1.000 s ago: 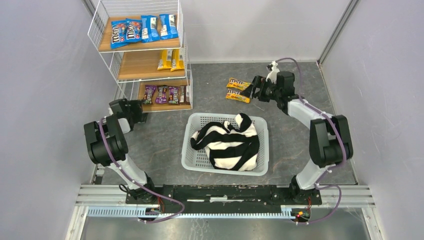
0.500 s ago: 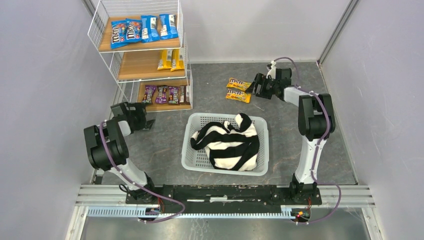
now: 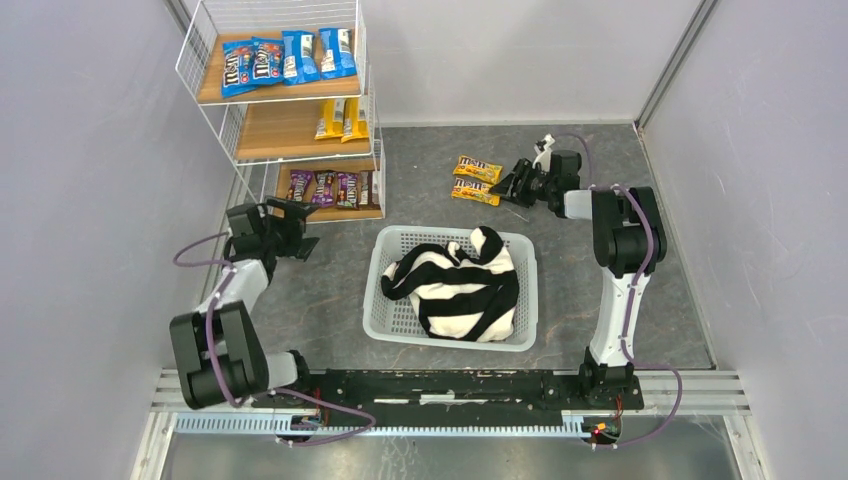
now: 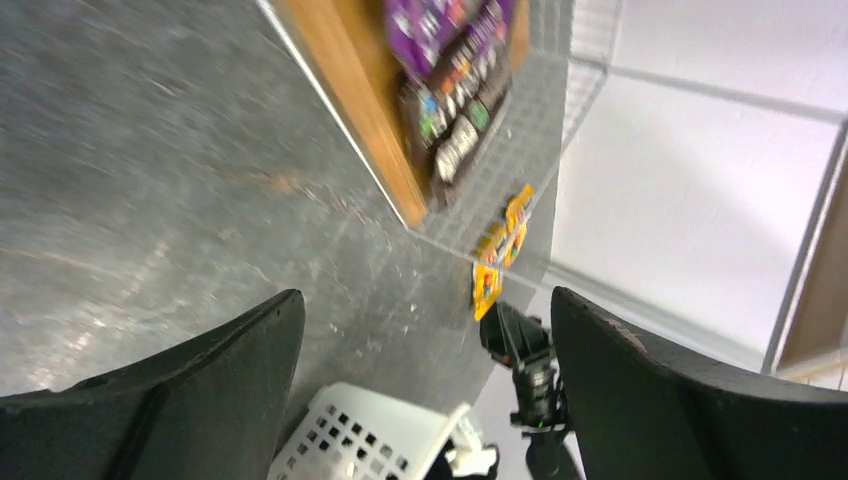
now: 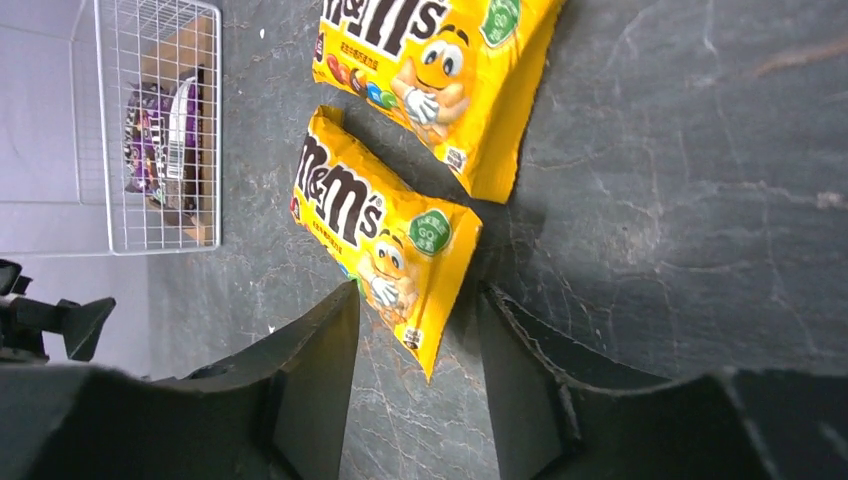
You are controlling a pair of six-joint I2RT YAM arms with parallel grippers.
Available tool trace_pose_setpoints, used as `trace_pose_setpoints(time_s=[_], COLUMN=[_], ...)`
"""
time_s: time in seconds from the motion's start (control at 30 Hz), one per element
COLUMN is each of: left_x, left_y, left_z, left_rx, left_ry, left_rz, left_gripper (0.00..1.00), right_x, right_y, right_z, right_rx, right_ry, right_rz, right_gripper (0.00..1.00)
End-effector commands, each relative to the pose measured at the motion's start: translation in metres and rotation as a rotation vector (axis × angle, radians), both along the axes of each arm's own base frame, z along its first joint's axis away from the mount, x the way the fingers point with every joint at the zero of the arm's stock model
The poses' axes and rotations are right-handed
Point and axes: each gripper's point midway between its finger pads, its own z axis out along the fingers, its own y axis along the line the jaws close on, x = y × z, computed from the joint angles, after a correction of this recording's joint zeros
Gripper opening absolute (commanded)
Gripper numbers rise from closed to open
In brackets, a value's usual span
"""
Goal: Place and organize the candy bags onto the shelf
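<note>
The shelf (image 3: 275, 130) stands at the far left, with blue candy bags (image 3: 285, 58) on its top board, yellow ones (image 3: 340, 118) on the middle board and purple-brown ones (image 3: 330, 188) on the bottom board. Two yellow candy bags (image 3: 475, 180) lie on the floor to its right. My right gripper (image 3: 503, 188) is low at their right side. In the right wrist view its jaws (image 5: 418, 295) stand apart on either side of a corner of the nearer bag (image 5: 375, 225), not pressing it. My left gripper (image 3: 303, 227) is open and empty in front of the shelf's bottom board (image 4: 350, 110).
A white lattice basket (image 3: 385, 300) with a black-and-white striped cloth (image 3: 455, 285) in it sits mid-floor between the arms. Grey walls close in on both sides. The left wrist view shows the basket's corner (image 4: 370, 440) and the right arm (image 4: 525, 360) beyond it.
My left gripper has opened wider and risen in front of the shelf. The right arm has folded and its jaws have narrowed around the yellow bag's corner.
</note>
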Motion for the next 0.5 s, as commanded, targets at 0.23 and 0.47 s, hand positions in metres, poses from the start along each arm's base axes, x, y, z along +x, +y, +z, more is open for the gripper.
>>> trace_pose_setpoints(time_s=[0.23,0.47], left_x=[-0.049,-0.069], left_y=[-0.076,-0.087], left_z=[0.070,0.158], left_rx=[0.231,0.333], left_ry=[-0.285,-0.550], left_rz=[-0.372,-0.449], left_gripper=[0.95,0.97], right_x=[0.018,0.023], right_y=[0.003,0.007], right_z=[0.018,0.072], right_rx=[0.094,0.133], right_ry=[-0.053,-0.155], right_rz=[-0.072,-0.056], right_gripper=[0.23,0.00])
